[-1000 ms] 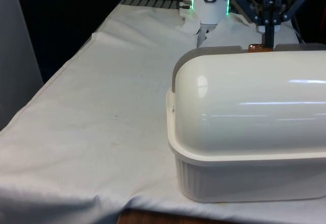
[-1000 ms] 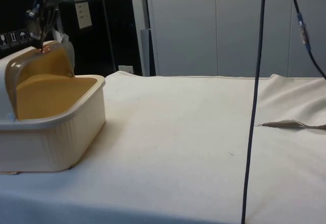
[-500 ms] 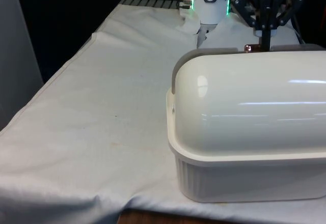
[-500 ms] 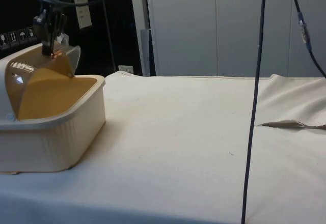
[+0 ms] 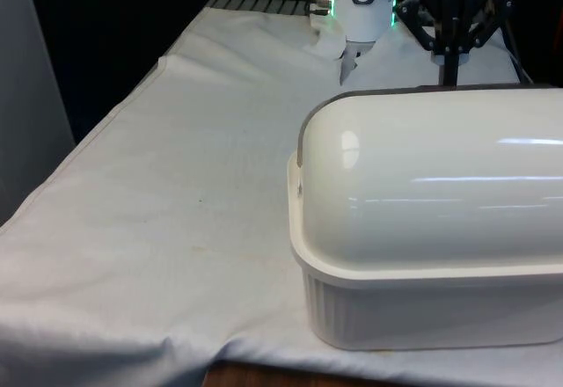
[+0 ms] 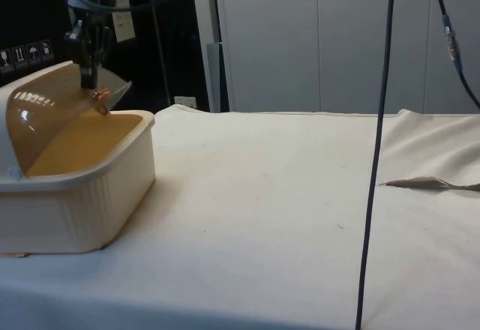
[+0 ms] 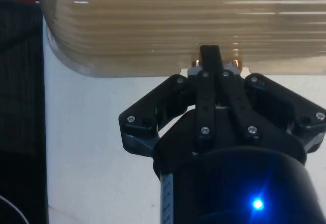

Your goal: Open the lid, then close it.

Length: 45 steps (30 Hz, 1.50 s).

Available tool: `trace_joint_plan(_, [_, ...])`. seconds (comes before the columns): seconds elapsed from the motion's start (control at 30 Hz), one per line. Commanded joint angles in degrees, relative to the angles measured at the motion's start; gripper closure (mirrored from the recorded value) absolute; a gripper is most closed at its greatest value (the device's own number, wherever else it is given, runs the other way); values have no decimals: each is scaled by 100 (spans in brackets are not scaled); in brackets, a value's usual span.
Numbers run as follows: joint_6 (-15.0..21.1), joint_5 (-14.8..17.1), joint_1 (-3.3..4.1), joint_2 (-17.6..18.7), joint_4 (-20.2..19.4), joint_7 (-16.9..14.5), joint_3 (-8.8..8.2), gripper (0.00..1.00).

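A cream bread box (image 5: 422, 303) stands at the front view's right, its rounded back turned to that camera. Its amber see-through roll lid (image 6: 49, 112) curves over the ribbed base (image 6: 82, 202), and a gap is left above the base's rim on the side facing the open table. My gripper (image 5: 449, 77) hangs at the lid's far edge, shut on the small copper handle (image 6: 100, 95). In the wrist view the fingers (image 7: 210, 61) pinch that handle right under the ribbed lid (image 7: 173, 25).
The white cloth (image 5: 176, 185) stretches to the front view's left of the box, with a drop at its left edge. A black cable (image 6: 375, 157) hangs down in the side view, and beyond it the cloth has a fold (image 6: 427, 184).
My gripper has moved down and away from the box's back, drawing the lid's edge with it. The lid has rolled further over the opening, towards the base's rim.
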Motion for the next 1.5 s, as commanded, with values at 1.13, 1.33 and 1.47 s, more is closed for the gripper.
trace_joint_plan(1.13, [-676,46,-6,172,-350,-321,34,100])
trace_joint_plan(1.33, [-665,23,17,52,-521,-338,29,100])
trace_joint_plan(1.47, [-630,11,29,-97,-722,-315,34,100])
